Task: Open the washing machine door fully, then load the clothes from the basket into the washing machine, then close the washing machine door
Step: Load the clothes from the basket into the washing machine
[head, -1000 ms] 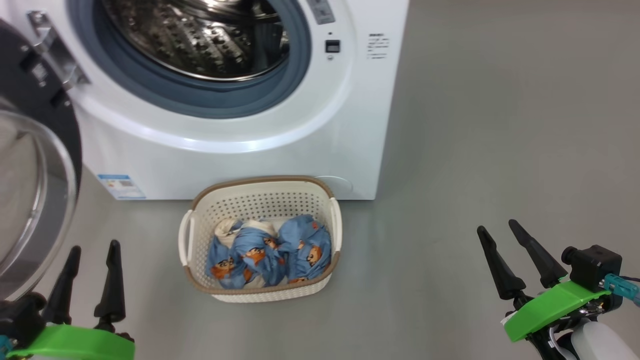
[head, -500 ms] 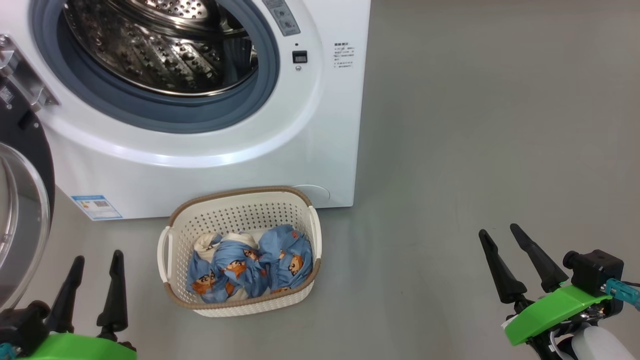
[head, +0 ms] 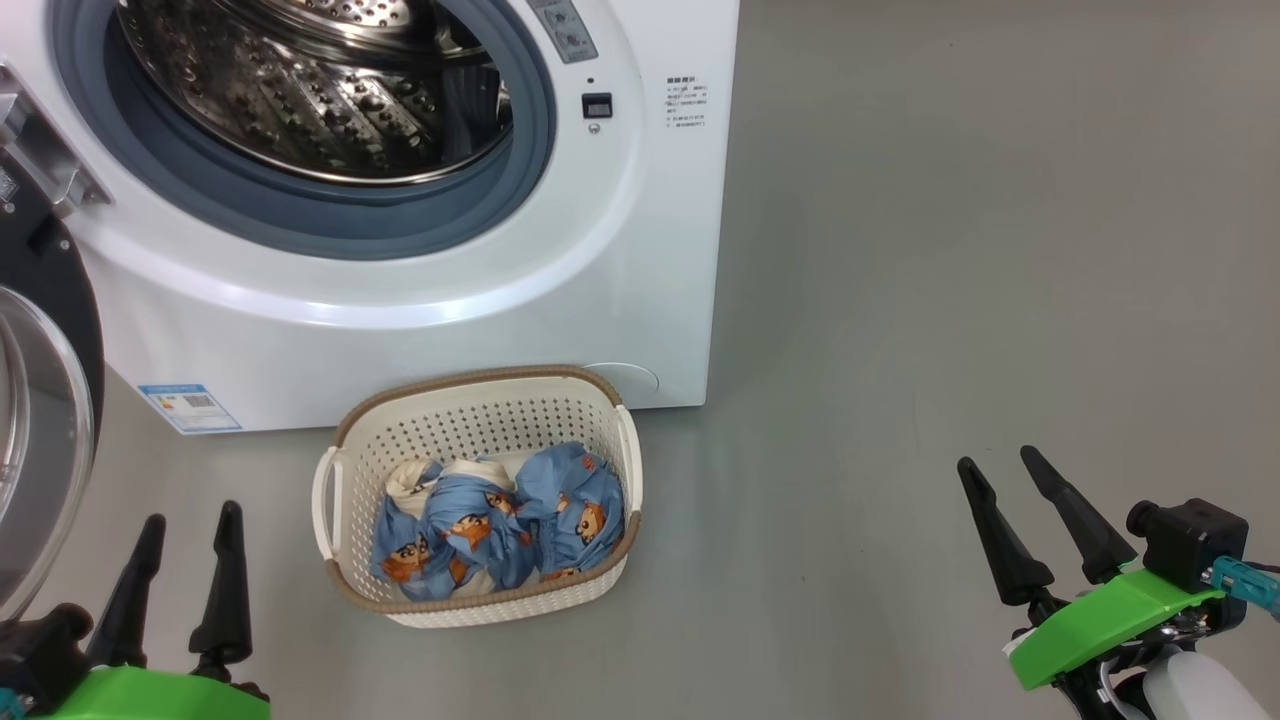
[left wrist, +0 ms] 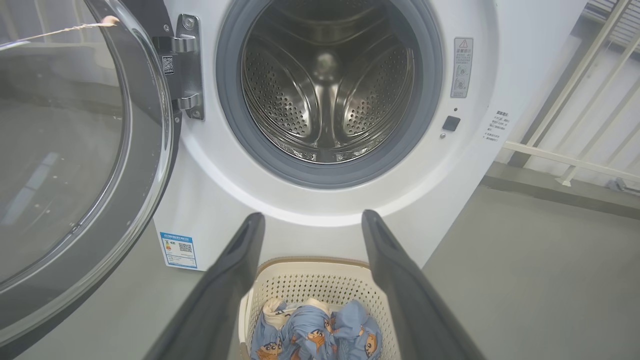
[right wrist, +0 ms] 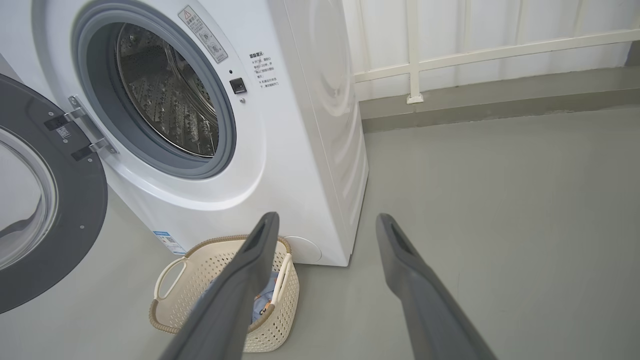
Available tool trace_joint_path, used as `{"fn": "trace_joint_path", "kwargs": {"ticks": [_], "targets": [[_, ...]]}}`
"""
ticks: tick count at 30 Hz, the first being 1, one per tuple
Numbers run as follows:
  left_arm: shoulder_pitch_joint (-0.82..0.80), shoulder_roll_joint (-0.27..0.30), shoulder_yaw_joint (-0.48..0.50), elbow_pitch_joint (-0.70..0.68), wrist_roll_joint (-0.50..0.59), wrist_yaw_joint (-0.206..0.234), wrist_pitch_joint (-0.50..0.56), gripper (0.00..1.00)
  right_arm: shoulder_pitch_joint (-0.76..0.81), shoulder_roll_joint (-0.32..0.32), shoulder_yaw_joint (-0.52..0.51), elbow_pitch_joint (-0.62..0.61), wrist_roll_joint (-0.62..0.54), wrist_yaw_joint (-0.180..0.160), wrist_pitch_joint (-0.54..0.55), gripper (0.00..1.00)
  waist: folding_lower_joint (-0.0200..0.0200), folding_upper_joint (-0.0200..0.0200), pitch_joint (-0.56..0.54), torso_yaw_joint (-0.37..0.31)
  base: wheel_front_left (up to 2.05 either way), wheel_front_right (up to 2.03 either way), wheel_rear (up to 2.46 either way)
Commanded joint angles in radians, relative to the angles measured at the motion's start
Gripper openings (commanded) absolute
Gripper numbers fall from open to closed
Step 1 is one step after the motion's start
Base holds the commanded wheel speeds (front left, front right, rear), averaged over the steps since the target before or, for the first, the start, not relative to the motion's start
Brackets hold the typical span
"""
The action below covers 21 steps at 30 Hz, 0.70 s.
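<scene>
Since a second ago the head view has swung, so the washing machine (head: 400,320) and the basket (head: 470,378) now sit further left in it; the things themselves lie as before. The basket stands on the floor (head: 900,300), just in front of the machine's lower front edge, and holds the bundled blue clothes (head: 500,520). The door (head: 50,290) hangs open at the left. The left gripper (head: 191,514), fingers apart and empty, hovers near the basket's left side. The right gripper (head: 996,457), also spread and empty, is well apart to the basket's right.
</scene>
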Motion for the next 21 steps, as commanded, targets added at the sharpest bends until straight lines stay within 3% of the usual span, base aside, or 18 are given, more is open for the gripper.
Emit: {"fn": "trace_joint_path", "kwargs": {"ticks": [1,8,21], "targets": [[-0.025,0.03,0.033,-0.017,-0.023,-0.002,-0.006,1.0,0.001,-0.009,0.015,-0.026,-0.009,0.002,-0.012,1.0,0.0,0.0,0.0,0.0,0.03,-0.11,0.08],[-0.031,0.038,0.025,-0.023,-0.03,-0.002,-0.006,1.0,-0.006,-0.007,0.02,-0.028,-0.01,0.002,-0.012,1.0,0.0,0.0,0.008,-0.004,0.33,-0.91,0.58],[-0.047,0.042,0.023,-0.022,-0.025,-0.002,-0.006,1.0,-0.015,-0.001,0.016,-0.027,-0.011,0.002,-0.012,1.0,0.0,0.0,0.024,-0.007,1.03,-1.77,0.74]]}}
